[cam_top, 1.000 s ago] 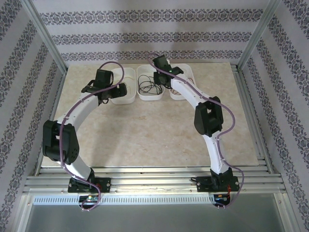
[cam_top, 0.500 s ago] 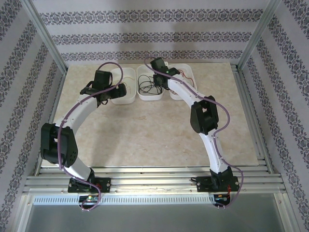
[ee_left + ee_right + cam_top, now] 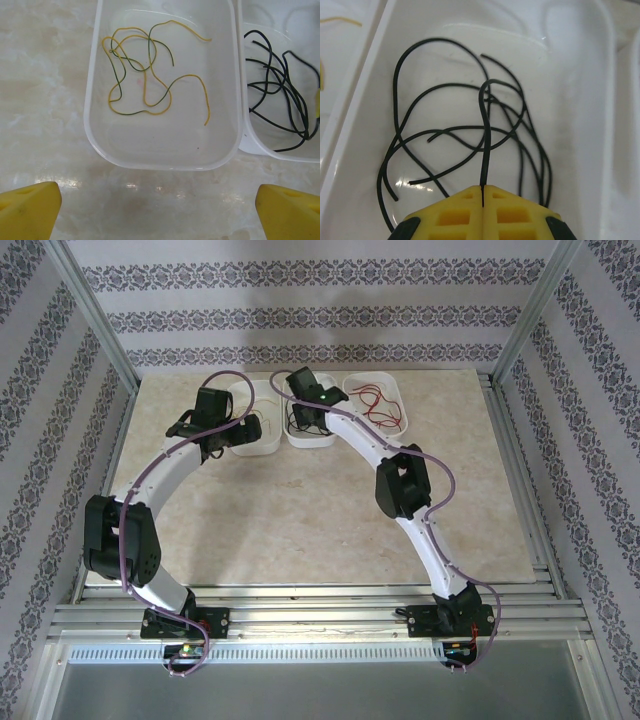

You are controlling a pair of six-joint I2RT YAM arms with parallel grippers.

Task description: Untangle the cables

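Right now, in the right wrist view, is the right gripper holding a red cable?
No, the right gripper is shut on a black cable, which rises from between its closed jaws.

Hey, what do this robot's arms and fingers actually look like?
Both arms have curved white links and black joint housings: left arm, right arm. A thin purple cable loops along each. The fingers are yellow, with rectangular recesses and black edging.
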